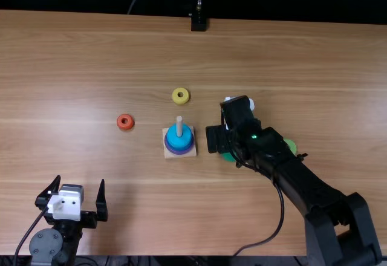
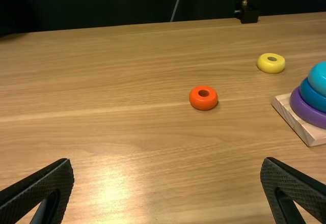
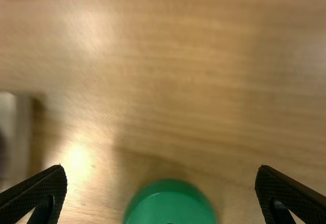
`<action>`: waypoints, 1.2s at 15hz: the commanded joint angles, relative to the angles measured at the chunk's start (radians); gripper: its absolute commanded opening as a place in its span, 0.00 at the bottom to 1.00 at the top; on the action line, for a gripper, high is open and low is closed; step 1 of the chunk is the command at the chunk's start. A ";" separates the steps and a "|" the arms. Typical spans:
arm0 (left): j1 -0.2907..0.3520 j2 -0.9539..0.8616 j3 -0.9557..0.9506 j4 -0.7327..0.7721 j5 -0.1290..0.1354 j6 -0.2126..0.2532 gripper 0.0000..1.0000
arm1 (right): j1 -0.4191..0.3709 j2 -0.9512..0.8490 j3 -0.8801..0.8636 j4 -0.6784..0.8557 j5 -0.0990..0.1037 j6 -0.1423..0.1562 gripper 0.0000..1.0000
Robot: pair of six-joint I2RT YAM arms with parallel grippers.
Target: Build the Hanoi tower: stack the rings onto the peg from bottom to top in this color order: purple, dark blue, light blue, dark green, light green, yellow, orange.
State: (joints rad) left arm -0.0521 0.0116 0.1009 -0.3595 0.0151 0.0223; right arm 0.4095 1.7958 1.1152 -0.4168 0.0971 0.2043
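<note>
Lying nearer the table's near edge (image 1: pixel 181 248) than the wide-spread right gripper (image 3: pixel 161 170), the dark green ring (image 3: pixel 170 206) faces its gap.

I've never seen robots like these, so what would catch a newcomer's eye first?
Probably the big black right arm, stretching in from the lower right and hovering over the dark green ring. Next, the colourful stack of rings on its pale peg near the middle, with the yellow ring just beyond it and the orange ring to its left.
</note>
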 commanded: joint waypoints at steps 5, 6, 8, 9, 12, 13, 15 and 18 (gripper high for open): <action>0.008 -0.012 -0.101 -0.086 0.016 0.009 1.00 | -0.005 0.074 0.005 -0.142 0.013 0.024 1.00; 0.008 -0.012 -0.101 -0.086 0.016 0.009 1.00 | -0.005 0.079 0.005 -0.149 0.012 0.024 1.00; 0.008 -0.012 -0.101 -0.086 0.016 0.009 1.00 | -0.005 0.079 0.006 -0.149 0.012 0.024 1.00; 0.008 -0.012 -0.101 -0.086 0.016 0.009 1.00 | -0.005 0.079 0.006 -0.149 0.012 0.024 1.00; 0.008 -0.012 -0.101 -0.086 0.016 0.009 1.00 | -0.003 0.076 0.005 -0.148 0.010 0.022 0.37; 0.008 -0.012 -0.101 -0.086 0.016 0.009 1.00 | -0.003 0.073 -0.003 -0.148 0.008 0.022 0.13; 0.008 -0.012 -0.101 -0.086 0.016 0.009 1.00 | -0.001 0.070 -0.009 -0.149 0.010 0.020 0.00; 0.008 -0.012 -0.101 -0.088 0.016 0.009 1.00 | 0.003 0.062 0.006 -0.155 0.012 0.022 0.00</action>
State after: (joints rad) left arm -0.0521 0.0120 0.1009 -0.3595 0.0151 0.0231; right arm 0.4095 1.8484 1.1137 -0.5694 0.0944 0.2188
